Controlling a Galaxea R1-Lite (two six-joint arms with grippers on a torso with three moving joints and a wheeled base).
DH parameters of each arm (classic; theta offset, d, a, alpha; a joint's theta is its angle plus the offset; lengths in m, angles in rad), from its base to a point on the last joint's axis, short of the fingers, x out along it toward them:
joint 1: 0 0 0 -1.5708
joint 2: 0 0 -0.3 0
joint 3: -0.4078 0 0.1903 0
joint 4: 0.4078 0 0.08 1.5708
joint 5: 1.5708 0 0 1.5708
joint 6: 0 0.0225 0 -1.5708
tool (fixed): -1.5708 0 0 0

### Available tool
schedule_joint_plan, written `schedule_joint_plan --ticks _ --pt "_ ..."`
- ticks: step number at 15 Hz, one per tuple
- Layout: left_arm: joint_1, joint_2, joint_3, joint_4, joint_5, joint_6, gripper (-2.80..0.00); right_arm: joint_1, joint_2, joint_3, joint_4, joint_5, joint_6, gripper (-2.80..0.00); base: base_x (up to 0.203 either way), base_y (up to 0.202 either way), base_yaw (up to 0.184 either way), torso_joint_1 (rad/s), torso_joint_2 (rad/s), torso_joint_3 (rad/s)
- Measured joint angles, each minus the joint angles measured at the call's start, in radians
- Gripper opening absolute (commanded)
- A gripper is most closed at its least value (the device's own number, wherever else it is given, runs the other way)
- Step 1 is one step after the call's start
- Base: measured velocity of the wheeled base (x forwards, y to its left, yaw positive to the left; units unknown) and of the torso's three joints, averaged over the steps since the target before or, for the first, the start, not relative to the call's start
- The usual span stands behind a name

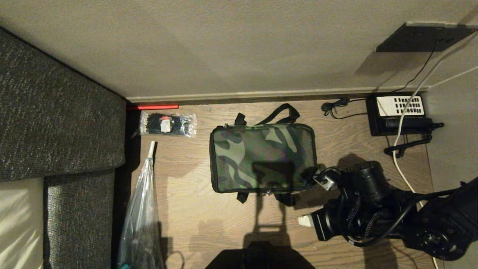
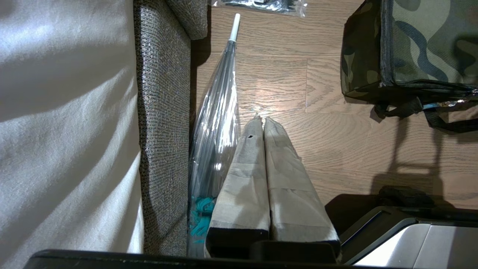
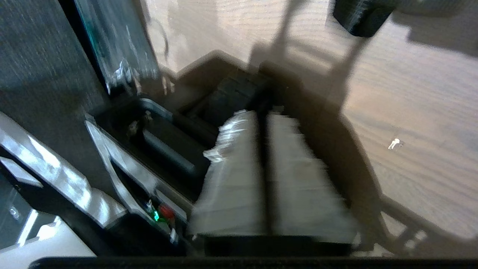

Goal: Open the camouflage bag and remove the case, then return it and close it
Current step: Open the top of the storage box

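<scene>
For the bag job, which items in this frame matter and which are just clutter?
Belongs to the job:
- camouflage bag, zipped shut on the floor
- right claw, beside the bag's near right corner
- left claw, parked by the umbrella

Just lying about:
- packet of black ties
- clear umbrella
- desk telephone
- sofa

The case is not visible.

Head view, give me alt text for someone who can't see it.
A closed camouflage bag lies flat on a wooden floor, with the right gripper beside its near right corner, not touching it. A packet of black ties and a desk telephone sit by the wall.
</scene>
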Motion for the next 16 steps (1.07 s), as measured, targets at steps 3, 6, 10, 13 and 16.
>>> schedule_joint_plan --ticks 3,6,10,13,16 --pt "0.0 0.0 0.0 0.0 0.0 0.0 -2.8 0.055 0.084 -0.029 -0.085 -0.098 0.0 0.0 0.0 0.0 0.0 0.0 0.0 0.0" --pt "0.0 0.0 0.0 0.0 0.0 -0.001 -2.8 0.099 0.168 -0.059 -0.222 -0.173 0.002 0.0 0.0 0.0 0.0 0.0 0.0 0.0" --pt "0.0 0.0 0.0 0.0 0.0 -0.001 -2.8 0.126 0.245 -0.069 -0.342 -0.227 0.091 0.0 0.0 0.0 0.0 0.0 0.0 0.0" --pt "0.0 0.0 0.0 0.0 0.0 -0.001 -2.8 0.138 0.3 -0.103 -0.383 -0.274 0.123 0.0 0.0 0.0 0.0 0.0 0.0 0.0" --pt "0.0 0.0 0.0 0.0 0.0 0.0 -2.8 0.152 0.365 -0.132 -0.455 -0.355 0.117 0.0 0.0 0.0 0.0 0.0 0.0 0.0"
